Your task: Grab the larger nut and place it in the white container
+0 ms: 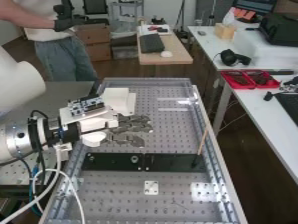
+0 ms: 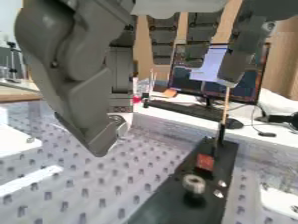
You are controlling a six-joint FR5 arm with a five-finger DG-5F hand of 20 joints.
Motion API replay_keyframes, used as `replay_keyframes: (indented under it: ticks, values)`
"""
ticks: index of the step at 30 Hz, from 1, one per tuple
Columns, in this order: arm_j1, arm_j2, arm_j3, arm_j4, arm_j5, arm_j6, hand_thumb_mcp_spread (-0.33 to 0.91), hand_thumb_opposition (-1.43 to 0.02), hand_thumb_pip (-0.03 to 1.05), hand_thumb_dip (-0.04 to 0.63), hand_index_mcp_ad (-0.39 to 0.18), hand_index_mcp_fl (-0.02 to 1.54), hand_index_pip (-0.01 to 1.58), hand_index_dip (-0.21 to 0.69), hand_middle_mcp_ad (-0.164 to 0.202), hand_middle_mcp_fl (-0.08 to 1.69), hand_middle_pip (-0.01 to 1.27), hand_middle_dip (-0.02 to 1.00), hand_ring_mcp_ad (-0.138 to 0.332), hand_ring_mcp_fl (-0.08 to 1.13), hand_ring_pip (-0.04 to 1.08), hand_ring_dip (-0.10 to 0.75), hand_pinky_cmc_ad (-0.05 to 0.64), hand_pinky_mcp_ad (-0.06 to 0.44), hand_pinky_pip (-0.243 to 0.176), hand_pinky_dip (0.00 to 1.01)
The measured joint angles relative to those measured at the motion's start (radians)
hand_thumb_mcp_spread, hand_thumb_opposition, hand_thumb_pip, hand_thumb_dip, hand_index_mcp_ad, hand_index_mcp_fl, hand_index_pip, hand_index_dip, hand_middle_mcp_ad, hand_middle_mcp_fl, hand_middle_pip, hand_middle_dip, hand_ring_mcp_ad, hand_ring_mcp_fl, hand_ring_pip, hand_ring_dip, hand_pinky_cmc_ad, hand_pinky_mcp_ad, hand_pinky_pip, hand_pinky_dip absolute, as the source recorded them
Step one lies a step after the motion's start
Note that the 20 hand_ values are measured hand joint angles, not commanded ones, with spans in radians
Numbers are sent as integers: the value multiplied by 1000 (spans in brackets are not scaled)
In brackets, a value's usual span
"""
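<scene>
The hand (image 1: 133,131) is over the perforated bench, behind the flat black bar (image 1: 173,162) in the high view. Its fingers are extended, and a round metal nut is held between thumb and finger. On the bar stands the bearing (image 1: 134,159); farther left is a faint small spot, seemingly the smaller nut (image 1: 91,158). A white box-like shape, perhaps the white container (image 1: 123,100), is just behind the hand, partly covered by the arm. In the wrist view the hand (image 2: 66,65) hangs with thumb and finger around the nut, and a round metal part (image 2: 194,184) stands on the bar.
A thin wooden stick (image 1: 202,141) stands upright at the bar's right end. Metal rails (image 1: 223,187) edge the bench. A small white plate (image 1: 151,187) lies in front of the bar. White cables (image 1: 73,187) loop below the arm. Red trays (image 1: 249,79) are on the right-hand table.
</scene>
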Motion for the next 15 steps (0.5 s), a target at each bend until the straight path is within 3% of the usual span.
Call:
replay_keyframes:
  ticks: [15]
  values:
    - [141,74,-101,123,-101,156,354,-970,731,188,-166,346,1506,-44,79,-12,120,192,138,5,155,152,346,298,-94,621]
